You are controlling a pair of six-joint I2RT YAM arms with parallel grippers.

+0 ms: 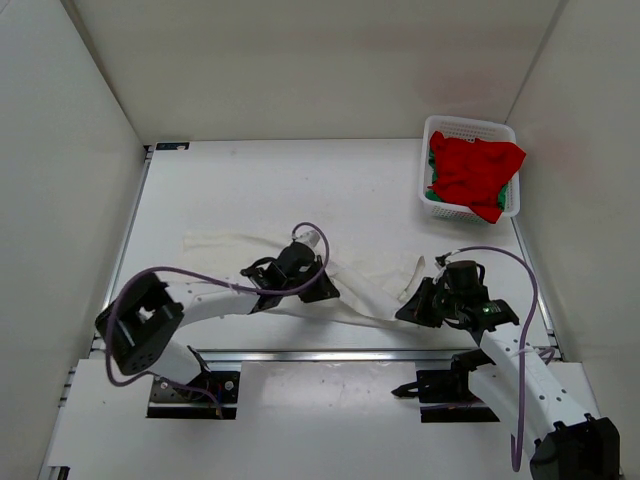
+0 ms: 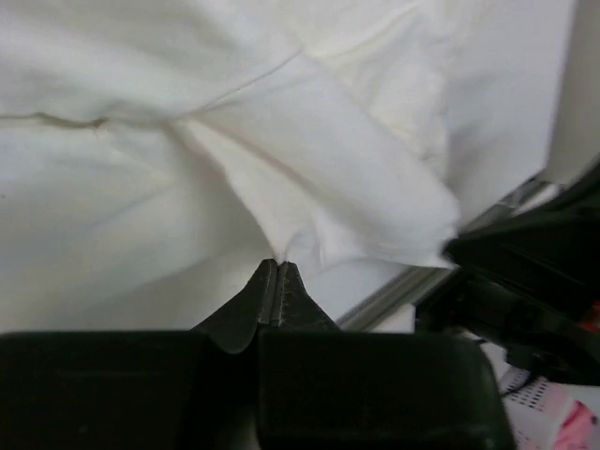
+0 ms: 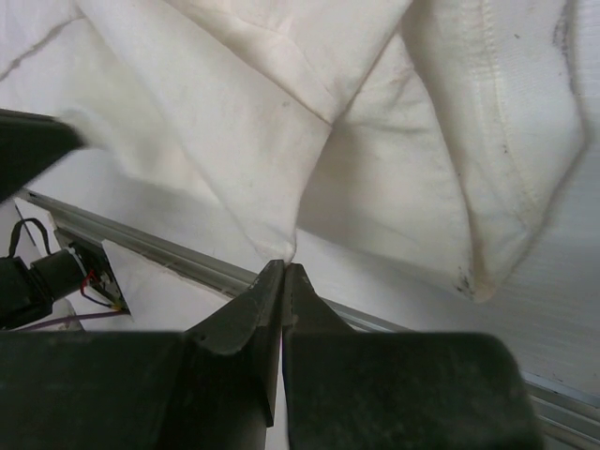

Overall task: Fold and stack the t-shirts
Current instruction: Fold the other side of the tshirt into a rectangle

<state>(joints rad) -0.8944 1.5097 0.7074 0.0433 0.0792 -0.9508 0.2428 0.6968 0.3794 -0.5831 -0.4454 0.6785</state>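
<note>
So the off-white t-shirt [image 1: 225, 245] was lying crumpled and stretched across the near half of the tabletop [image 1: 250, 180], left to right. The left gripper [image 2: 278, 265] was pinched fully closed on a fold of it near the middle of the near edge. The right gripper [image 3: 283, 267] was clamped tight on another fold further right, just beside the hem corner. The red t-shirt [image 1: 475, 170] was heaped in the white basket [image 1: 470, 125] at the far right corner, with a bit of the green t-shirt [image 1: 433, 160] peeking out under it.
</note>
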